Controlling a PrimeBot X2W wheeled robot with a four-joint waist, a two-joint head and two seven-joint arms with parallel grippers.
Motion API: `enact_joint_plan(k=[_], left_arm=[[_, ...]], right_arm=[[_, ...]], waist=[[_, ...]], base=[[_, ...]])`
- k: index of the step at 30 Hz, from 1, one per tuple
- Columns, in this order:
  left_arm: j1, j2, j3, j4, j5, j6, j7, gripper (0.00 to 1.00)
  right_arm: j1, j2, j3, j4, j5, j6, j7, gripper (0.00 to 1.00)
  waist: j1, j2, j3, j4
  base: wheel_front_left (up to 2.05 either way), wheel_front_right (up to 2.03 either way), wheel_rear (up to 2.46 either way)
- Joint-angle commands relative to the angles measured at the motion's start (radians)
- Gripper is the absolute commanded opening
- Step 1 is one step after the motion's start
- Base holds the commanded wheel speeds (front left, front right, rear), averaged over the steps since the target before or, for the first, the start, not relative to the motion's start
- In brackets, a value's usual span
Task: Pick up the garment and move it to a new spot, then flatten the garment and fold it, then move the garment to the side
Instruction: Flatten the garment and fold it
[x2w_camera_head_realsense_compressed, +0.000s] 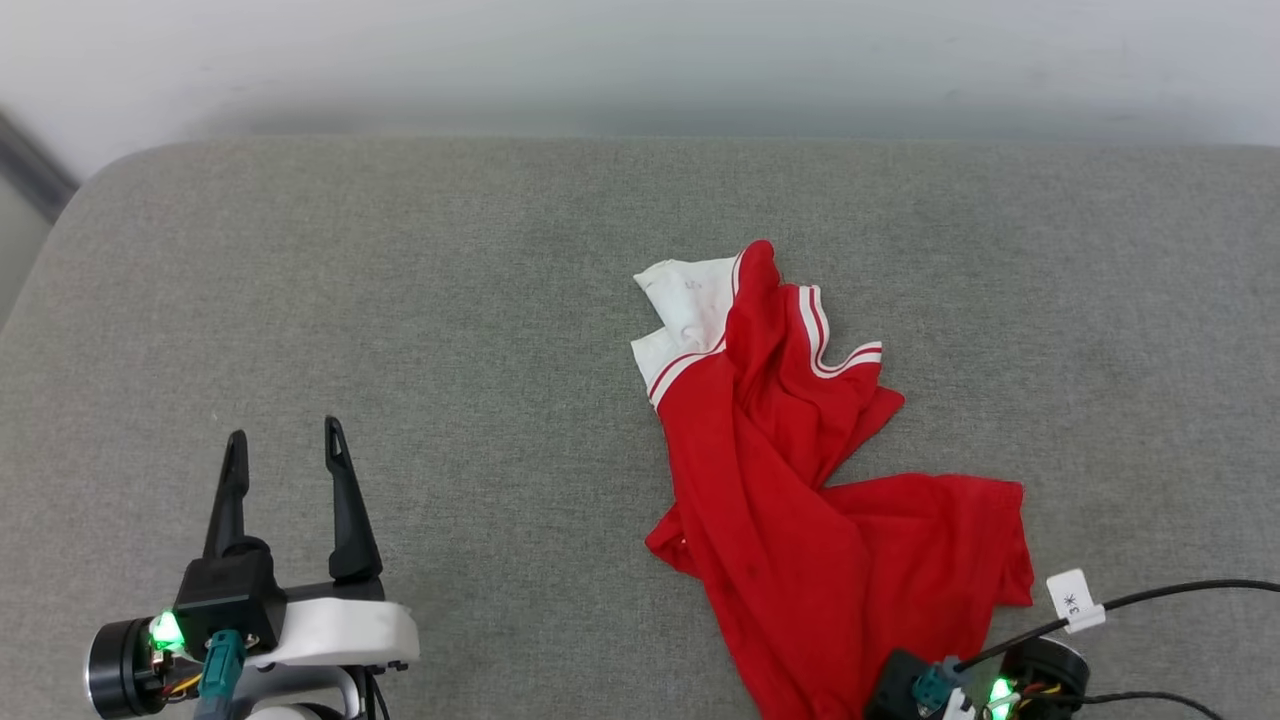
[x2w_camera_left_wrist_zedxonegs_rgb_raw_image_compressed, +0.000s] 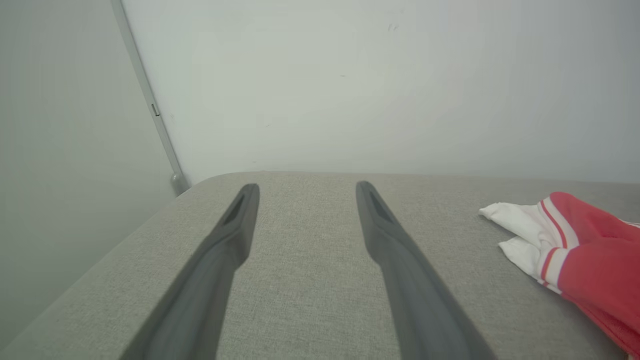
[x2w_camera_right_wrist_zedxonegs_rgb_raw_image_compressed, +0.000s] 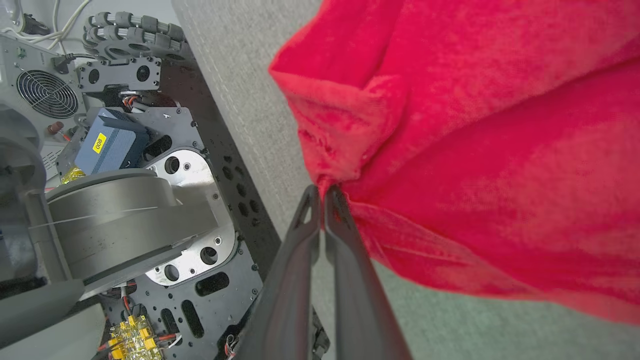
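Observation:
The garment (x2w_camera_head_realsense_compressed: 790, 480) lies crumpled on the grey padded surface (x2w_camera_head_realsense_compressed: 400, 300), right of centre, red with a white sleeve and striped trim at its far end. Its near hem runs down to my right wrist housing (x2w_camera_head_realsense_compressed: 985, 685) at the bottom edge. In the right wrist view my right gripper (x2w_camera_right_wrist_zedxonegs_rgb_raw_image_compressed: 322, 192) is shut on a pinched fold of the garment (x2w_camera_right_wrist_zedxonegs_rgb_raw_image_compressed: 475, 150) by the surface's front edge. My left gripper (x2w_camera_head_realsense_compressed: 285, 435) stands open and empty at the lower left, well left of the shirt. Between and beyond its fingers (x2w_camera_left_wrist_zedxonegs_rgb_raw_image_compressed: 305, 187) is bare fabric, with the garment's white sleeve (x2w_camera_left_wrist_zedxonegs_rgb_raw_image_compressed: 520, 225) off to the right.
A pale wall runs behind the surface, whose far left corner is rounded. A thin metal rail (x2w_camera_left_wrist_zedxonegs_rgb_raw_image_compressed: 150, 100) stands on the wall at the left. A black cable with a white tag (x2w_camera_head_realsense_compressed: 1075, 600) trails from my right wrist. My wheeled base (x2w_camera_right_wrist_zedxonegs_rgb_raw_image_compressed: 150, 200) sits below the front edge.

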Motion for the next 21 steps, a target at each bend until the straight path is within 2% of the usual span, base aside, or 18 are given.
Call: enact_joint_plan(k=[1,2,3,4,5,9,14,17,21], left_arm=[[0.014,-0.002,0.001,0.006,0.002,-0.006,-0.002,1.0],[0.017,-0.002,0.002,0.009,0.002,-0.006,-0.002,1.0],[0.018,-0.002,0.002,0.012,0.003,-0.006,-0.002,1.0],[0.02,-0.002,0.001,0.015,0.004,-0.007,-0.002,1.0],[0.024,-0.002,0.002,0.017,0.005,-0.006,-0.002,1.0],[0.038,-0.003,0.011,0.022,0.009,-0.005,-0.002,1.0],[0.056,0.0,0.021,0.014,0.014,-0.007,-0.002,1.0],[0.058,0.006,0.023,0.009,0.021,-0.013,-0.002,1.0],[0.04,0.021,0.028,0.001,0.027,-0.021,-0.002,1.0]], right_arm=[[0.011,0.016,-0.001,0.019,-0.008,0.0,-0.028,0.0],[0.011,0.024,-0.009,0.031,-0.007,0.0,-0.049,0.0],[0.007,0.029,-0.02,0.04,-0.011,0.0,-0.071,0.07],[0.002,0.031,-0.038,0.044,-0.019,0.0,-0.096,0.41],[0.0,0.033,-0.06,0.045,-0.026,0.0,-0.122,1.0],[0.019,0.015,-0.177,0.008,-0.066,0.0,-0.215,1.0],[0.088,0.008,-0.403,-0.066,-0.126,0.0,-0.295,1.0],[0.148,0.043,-0.589,-0.094,-0.208,0.0,-0.361,1.0],[0.256,0.143,-0.838,-0.105,-0.365,0.0,-0.453,1.0]], waist=[[0.0,0.0,-0.004,-0.001],[0.0,0.0,-0.008,-0.003],[0.0,0.0,-0.013,-0.004],[0.0,0.0,-0.018,-0.005],[0.0,0.0,-0.025,-0.007],[0.0,0.0,-0.05,-0.013],[0.0,0.0,-0.078,-0.026],[0.0,0.0,-0.089,-0.034],[0.0,0.0,-0.093,-0.044]], base=[[0.0,0.0,0.0],[0.0,0.0,0.0],[0.0,0.0,0.0],[0.0,0.0,0.0],[0.0,0.0,0.0],[0.0,0.0,0.0],[0.0,0.0,0.0],[0.0,0.0,0.0],[0.0,0.0,0.0]])
